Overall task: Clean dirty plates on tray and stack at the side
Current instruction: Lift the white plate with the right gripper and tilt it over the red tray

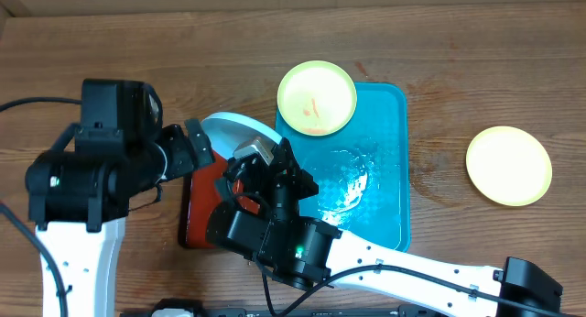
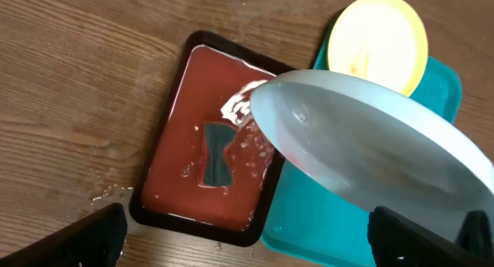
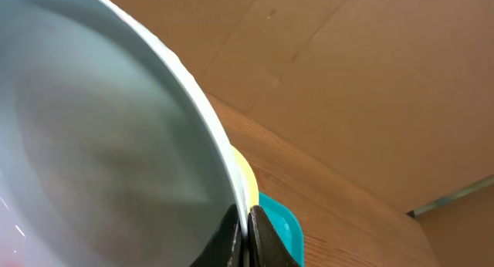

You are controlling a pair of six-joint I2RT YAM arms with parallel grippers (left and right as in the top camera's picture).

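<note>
My right gripper (image 1: pixel 261 166) is shut on the rim of the white plate with a bluish rim (image 1: pixel 233 129) and holds it tilted above the red tray. In the right wrist view the fingers (image 3: pixel 245 224) pinch the plate's edge (image 3: pixel 100 143). In the left wrist view the white plate (image 2: pixel 370 151) hangs wet over the red tray. A yellow-green plate with orange specks (image 1: pixel 316 97) lies on the far left corner of the blue tray (image 1: pixel 375 193). Another yellow-green plate (image 1: pixel 508 166) lies on the bare wood at the right. My left gripper (image 1: pixel 197 145) is open and empty (image 2: pixel 247 244) beside the white plate.
A red tray with a black rim (image 2: pixel 177 182) holds liquid and a dark bow-shaped object (image 2: pixel 218 153), left of the blue tray (image 2: pixel 324 221). Water drops lie on the wood by its near corner. A cardboard wall stands beyond the table's far edge.
</note>
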